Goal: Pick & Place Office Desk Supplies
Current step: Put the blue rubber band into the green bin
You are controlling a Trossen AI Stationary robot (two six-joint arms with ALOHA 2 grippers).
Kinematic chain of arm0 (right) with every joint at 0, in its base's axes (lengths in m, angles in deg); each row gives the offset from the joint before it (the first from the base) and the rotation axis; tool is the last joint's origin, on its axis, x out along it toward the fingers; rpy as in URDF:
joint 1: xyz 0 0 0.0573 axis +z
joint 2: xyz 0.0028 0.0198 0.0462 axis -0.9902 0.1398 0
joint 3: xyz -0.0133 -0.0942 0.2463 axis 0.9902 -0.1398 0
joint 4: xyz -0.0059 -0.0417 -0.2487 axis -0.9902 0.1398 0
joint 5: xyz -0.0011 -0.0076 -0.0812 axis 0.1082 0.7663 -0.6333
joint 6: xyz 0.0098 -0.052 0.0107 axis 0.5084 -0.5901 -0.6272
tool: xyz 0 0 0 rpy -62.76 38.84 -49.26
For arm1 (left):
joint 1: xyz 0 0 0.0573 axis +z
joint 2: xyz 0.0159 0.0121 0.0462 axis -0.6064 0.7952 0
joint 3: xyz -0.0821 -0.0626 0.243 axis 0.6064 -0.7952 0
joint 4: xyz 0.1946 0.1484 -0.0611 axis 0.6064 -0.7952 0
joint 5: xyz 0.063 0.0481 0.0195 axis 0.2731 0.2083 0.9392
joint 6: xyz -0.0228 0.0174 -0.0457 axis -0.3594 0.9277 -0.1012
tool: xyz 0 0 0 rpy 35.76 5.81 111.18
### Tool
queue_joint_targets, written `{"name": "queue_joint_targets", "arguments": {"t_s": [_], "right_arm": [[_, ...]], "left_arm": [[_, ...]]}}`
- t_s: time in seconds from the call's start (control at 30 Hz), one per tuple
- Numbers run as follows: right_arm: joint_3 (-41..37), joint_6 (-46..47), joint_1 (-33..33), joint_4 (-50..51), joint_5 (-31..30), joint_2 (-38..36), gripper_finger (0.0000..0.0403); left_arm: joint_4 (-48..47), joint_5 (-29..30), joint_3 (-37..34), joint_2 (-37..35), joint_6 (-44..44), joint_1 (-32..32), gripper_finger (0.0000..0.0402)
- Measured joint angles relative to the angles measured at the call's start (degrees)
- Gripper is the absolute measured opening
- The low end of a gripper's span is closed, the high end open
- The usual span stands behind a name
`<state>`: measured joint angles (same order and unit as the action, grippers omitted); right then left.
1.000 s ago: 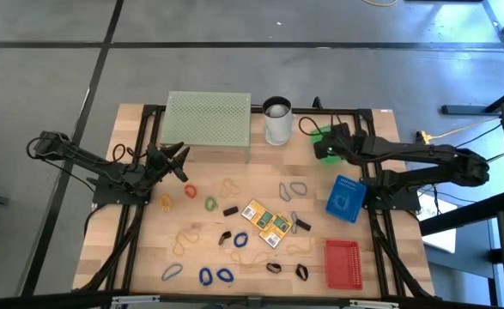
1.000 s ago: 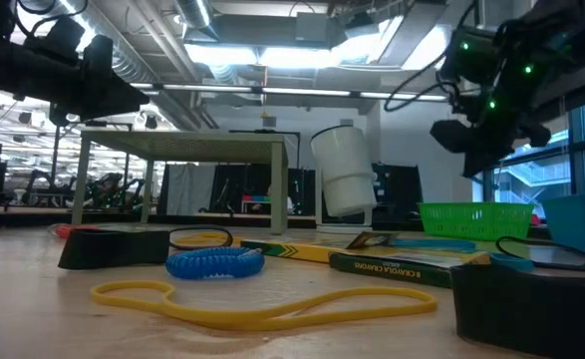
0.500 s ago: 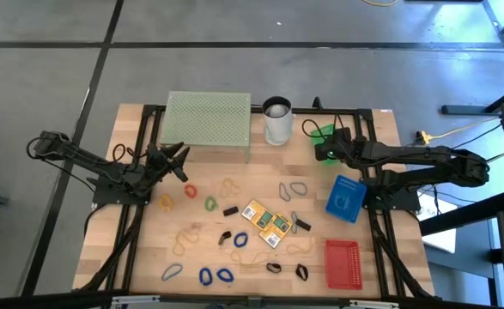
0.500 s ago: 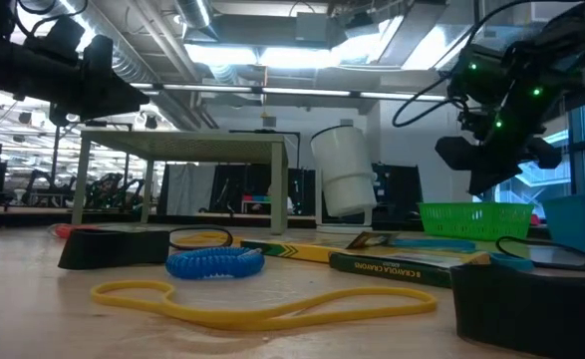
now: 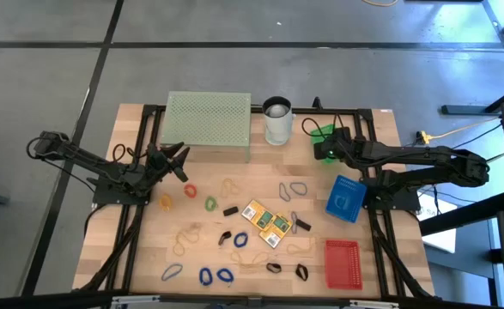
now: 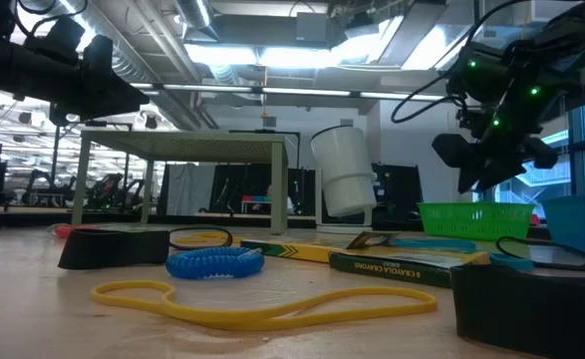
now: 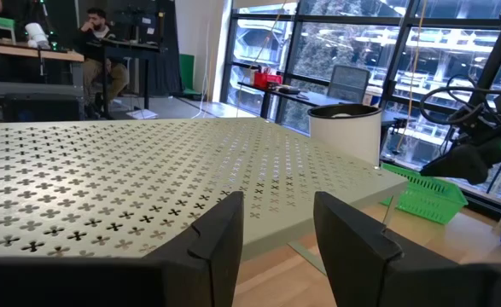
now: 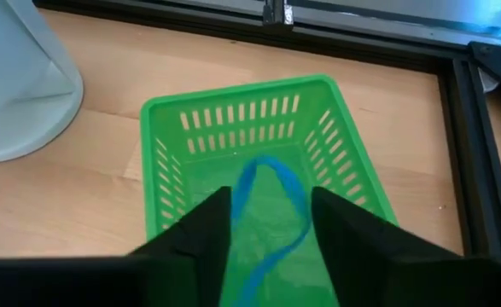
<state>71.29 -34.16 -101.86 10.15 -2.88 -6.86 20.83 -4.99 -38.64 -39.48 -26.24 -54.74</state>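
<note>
My right gripper (image 8: pixel 271 247) stands open above the green basket (image 8: pixel 233 94), slanting down at the far right of the table (image 5: pixel 324 150). A blue rubber band (image 8: pixel 276 200) shows inside the basket between the fingers. My left gripper (image 7: pixel 276 230) waits open and level beside the pale green mesh stand (image 5: pixel 209 120), at the table's left (image 5: pixel 183 163). Loose supplies lie flat on the wood: a red band (image 5: pixel 189 190), a green band (image 5: pixel 210 203), blue bands (image 5: pixel 214 276), yellow card packs (image 5: pixel 267 221) and black clips (image 5: pixel 230 209). My right gripper hangs open over the blue rubber band (image 8: pixel 297 226) in the green basket. The band's near end runs down between the two fingers, and I cannot tell whether a finger touches it.
A white cup (image 5: pixel 277 120) stands at the far edge between the stand and the green basket. A blue basket (image 5: pixel 346 197) and a red basket (image 5: pixel 342 262) sit at the right. A black frame rail (image 8: pixel 361 43) runs just behind the green basket.
My right gripper has sunk a little toward the green basket, and in the low view its fingers have spread apart.
</note>
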Motion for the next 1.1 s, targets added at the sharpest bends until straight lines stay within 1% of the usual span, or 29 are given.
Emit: {"name": "queue_joint_targets", "arguments": {"t_s": [0.17, 0.23, 0.33, 0.4, 0.5, 0.63, 0.73, 0.83, 0.97, 1.1], "right_arm": [[0.28, -0.15, 0.0, -0.29, -0.28, -0.01, 0.0231], [0.81, -0.16, 0.0, -0.3, -0.6, -0.01, 0.0244], [2.3, -0.18, 0.0, -0.23, -0.85, -0.01, 0.0252], [3.87, -0.21, 0.25, -0.23, 0.37, -0.01, 0.0251], [6.08, -0.95, 1.47, -1.36, 6.32, -0.01, 0.0244], [6.43, -2.29, 5.51, -8.96, 15.61, 0.01, 0.0229], [6.49, -2.56, 9.87, -13.75, 20.76, 1.19, 0.0217], [6.49, -2.57, 15.03, -17.67, 23.33, 3.24, 0.0208], [6.49, -3.26, 21.97, -22.56, 24.5, 8.09, 0.0199], [6.49, -3.13, 25.63, -24.6, 24.46, 14.4, 0.0193]], "left_arm": [[-0.01, 0.0, 0.0, 0.01, 0.0, 0.0, 0.0139], [-0.01, 0.0, 0.0, 0.01, 0.0, 0.0, 0.0139], [0.0, 0.0, 0.0, 0.02, 0.0, 0.0, 0.0139], [0.0, 0.0, 0.0, 0.01, 0.0, 0.0, 0.0139], [-0.02, 0.0, 0.0, 0.01, 0.0, 0.0, 0.0139], [0.0, 0.0, 0.0, 0.02, 0.0, 0.0, 0.0139], [0.0, 0.01, 0.0, 0.0, 0.0, -0.01, 0.0139], [0.0, 0.01, 0.0, 0.01, 0.0, -0.02, 0.0139], [-0.05, 0.02, 0.0, 0.0, 0.0, -0.01, 0.0139], [-0.18, 0.02, 0.0, 0.0, 0.0, -0.01, 0.0139]]}}
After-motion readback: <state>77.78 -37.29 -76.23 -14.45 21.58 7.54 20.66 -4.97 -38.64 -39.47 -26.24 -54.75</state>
